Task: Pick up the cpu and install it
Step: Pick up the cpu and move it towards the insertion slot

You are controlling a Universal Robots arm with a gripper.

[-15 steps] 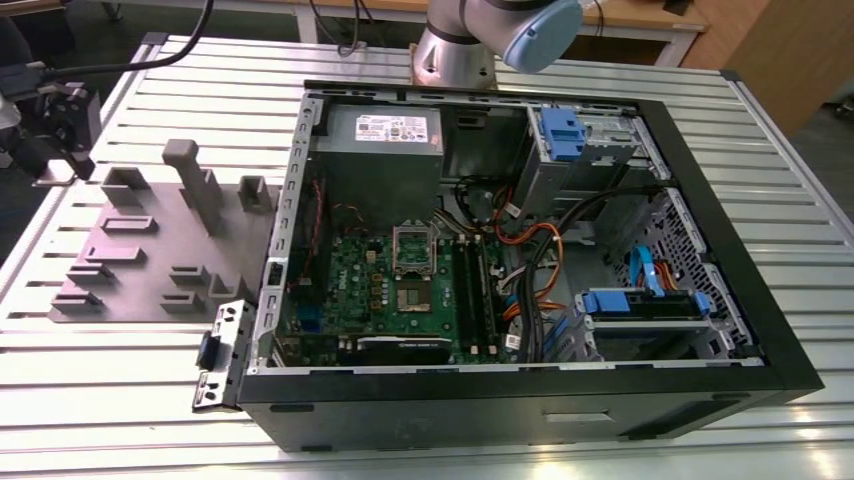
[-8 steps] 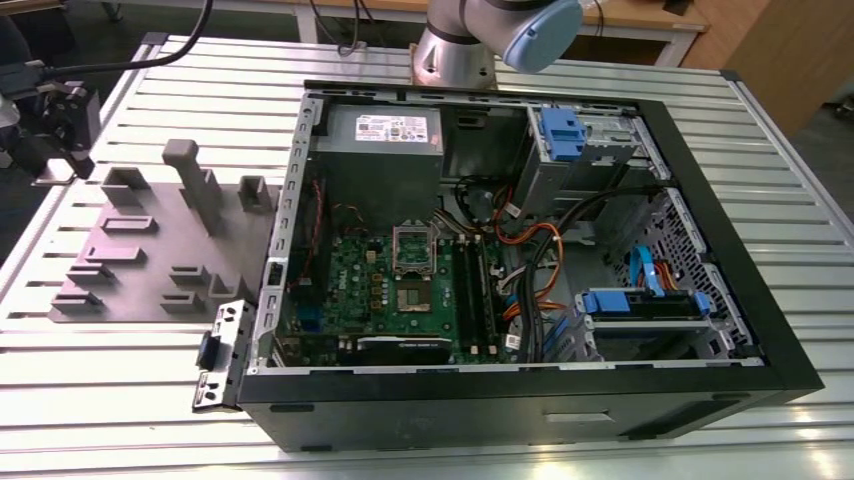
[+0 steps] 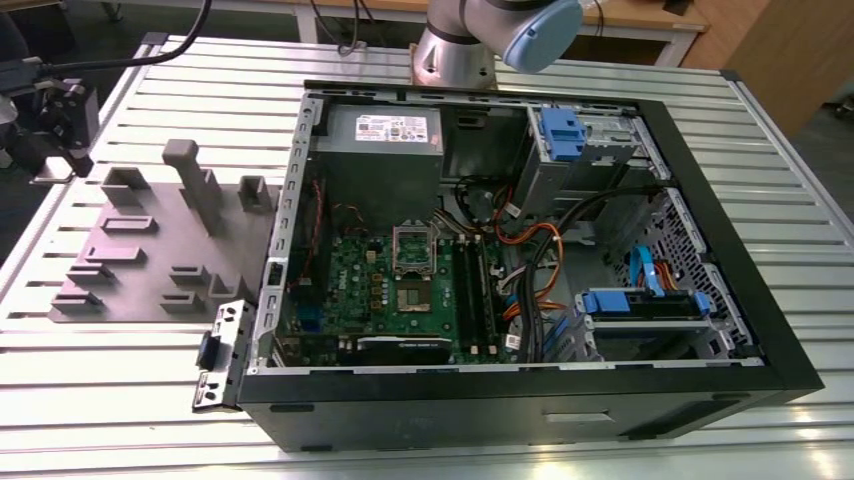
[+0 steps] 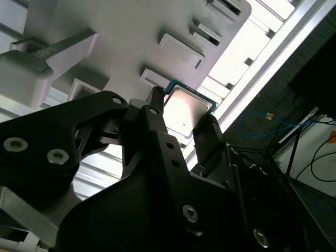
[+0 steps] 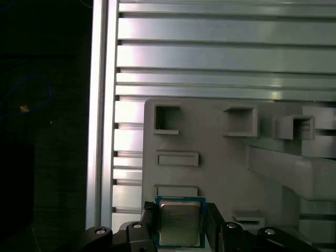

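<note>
Nearest the lens in the second wrist view: black gripper (image 4: 184,113), closed on the cpu (image 4: 188,107) by two opposite edges, one finger (image 4: 156,121) to each side. Showed the cpu's pale metal top and bluish-green rim. Hung over a grey plate (image 4: 131,31) of raised blocks and shallow pockets; lifted clear of it. Past the plate, slatted metal worktop (image 4: 231,63), then dark floor with loose cables (image 4: 257,123).

In the first wrist view: gripper (image 5: 179,226) pinched on the cpu (image 5: 179,223), metal top facing the camera. Hung just beside a shallow rectangular pocket (image 5: 177,190) near the edge of the plate (image 5: 220,173). Beyond, bright slats of the worktop (image 5: 210,52).

In the exterior view: open case (image 3: 534,395) flat on the worktop (image 3: 120,400), plate (image 3: 147,250) just beside it toward the exterior view's left. Inside the case, green board (image 3: 387,295) with upright silver socket frame (image 3: 414,240) and black memory sticks (image 3: 467,285) alongside. Behind the case, base of the arm (image 3: 454,50).
</note>
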